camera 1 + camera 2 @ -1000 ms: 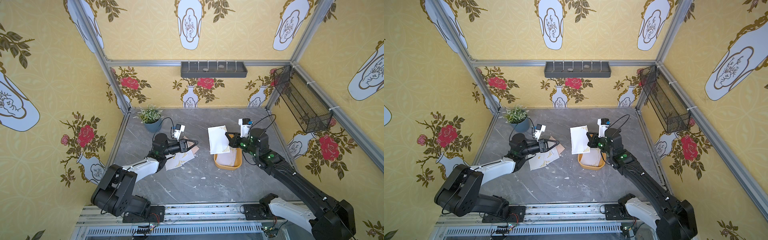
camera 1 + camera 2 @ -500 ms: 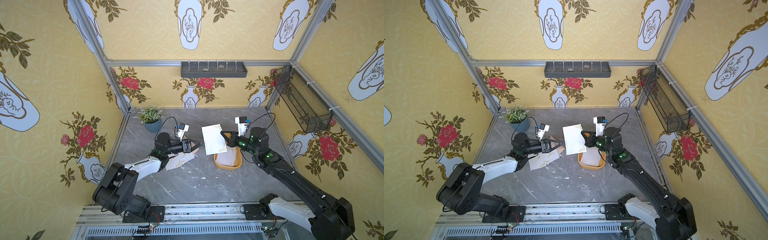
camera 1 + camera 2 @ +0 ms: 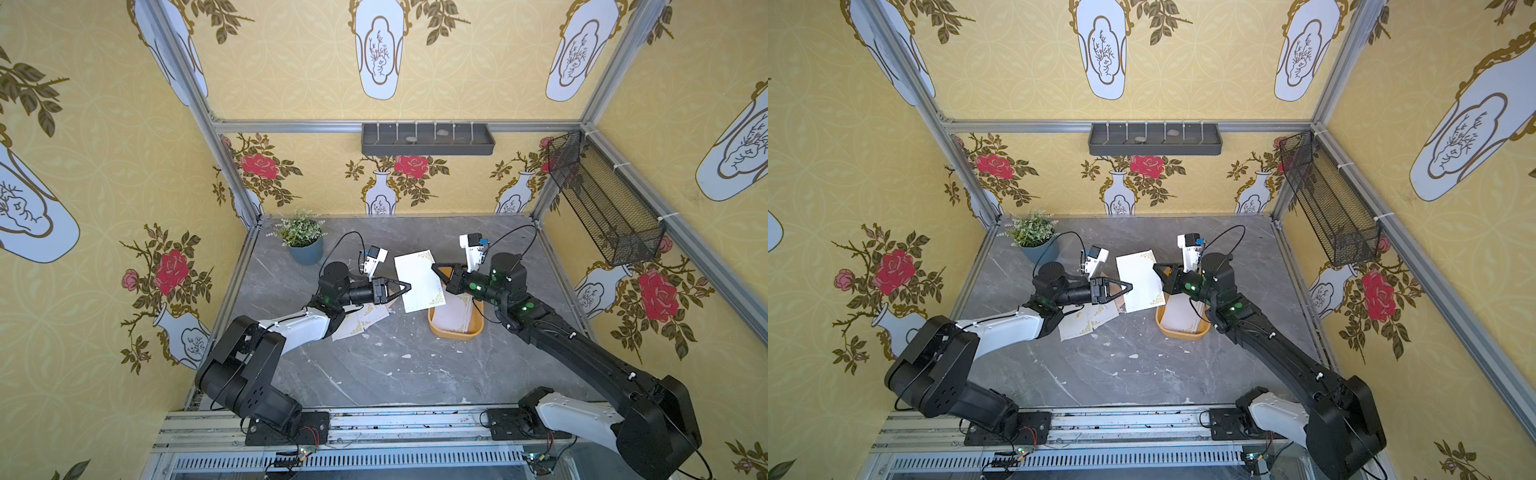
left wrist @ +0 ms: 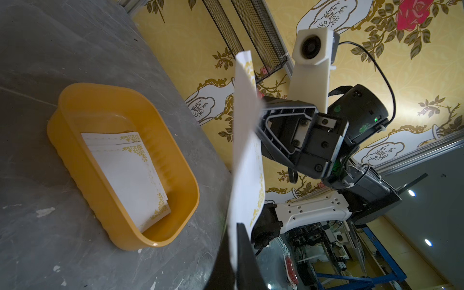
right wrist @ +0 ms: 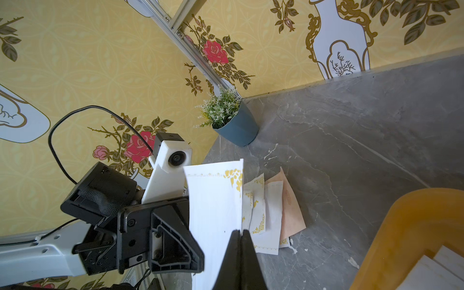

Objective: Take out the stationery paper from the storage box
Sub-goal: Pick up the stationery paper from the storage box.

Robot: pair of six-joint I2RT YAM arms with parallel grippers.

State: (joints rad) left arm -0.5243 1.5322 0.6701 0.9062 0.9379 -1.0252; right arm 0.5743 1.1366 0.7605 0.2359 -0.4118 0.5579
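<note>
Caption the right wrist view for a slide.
Both the left pincer and right pincer grip one stationery sheet above the table.

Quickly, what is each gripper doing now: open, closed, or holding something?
Left gripper: closed on the raised paper sheet.
Right gripper: closed on the same sheet.

The grey marbled counter's (image 3: 374,365) near half lies open. A blue-potted green plant (image 3: 306,248) fills its far left corner. Between a loose pile of white and peach paper sheets (image 3: 361,322) and a mustard-yellow plastic tray (image 3: 453,332) runs a bare strip, barred above by a white gold-cornered sheet (image 3: 417,282) pinched by the left end effector (image 3: 409,286) and right end effector (image 3: 433,265).
</note>
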